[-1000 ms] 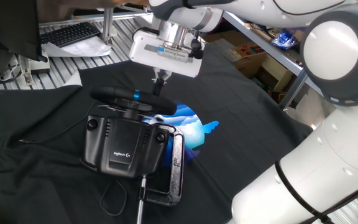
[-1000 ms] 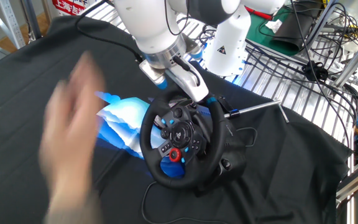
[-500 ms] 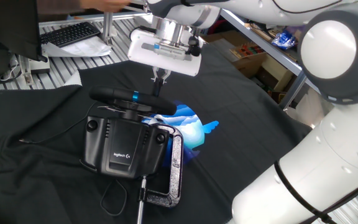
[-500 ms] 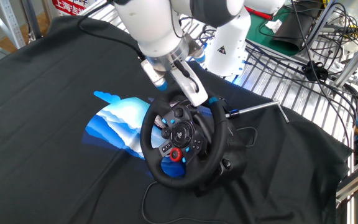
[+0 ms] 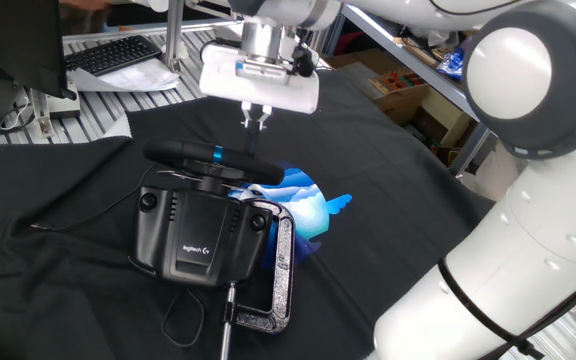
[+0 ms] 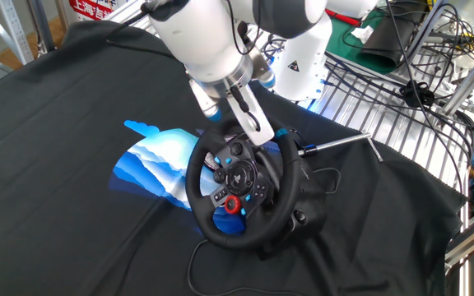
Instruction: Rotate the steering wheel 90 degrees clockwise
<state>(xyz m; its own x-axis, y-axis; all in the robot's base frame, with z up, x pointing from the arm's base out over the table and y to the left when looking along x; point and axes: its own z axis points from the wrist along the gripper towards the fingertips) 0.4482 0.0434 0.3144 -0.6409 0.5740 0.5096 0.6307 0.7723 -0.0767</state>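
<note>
Since the frame a second ago, your gripper has risen a little, but its fingertips then reached down to the top of the steering wheel, and now they still reach down to the rim. In the other fixed view the gripper still overlaps the wheel's upper rim, so from that side you cannot judge any gap. The fingers look close together with nothing between them, though they are too small and dark here to be sure how narrow the opening is.

The steering wheel has not turned. Its light-blue centre stripe sits at the same spot on the top of the rim as before, and the red dial on the hub stays low on the face. The wheel stands on the black tablecloth, mounted to the black Logitech base, with the metal C-clamp just beside the base. A blue-and-white printed sheet lies on the cloth next to the wheel.

The blurred hand that crossed the other fixed view a second ago is gone.
</note>
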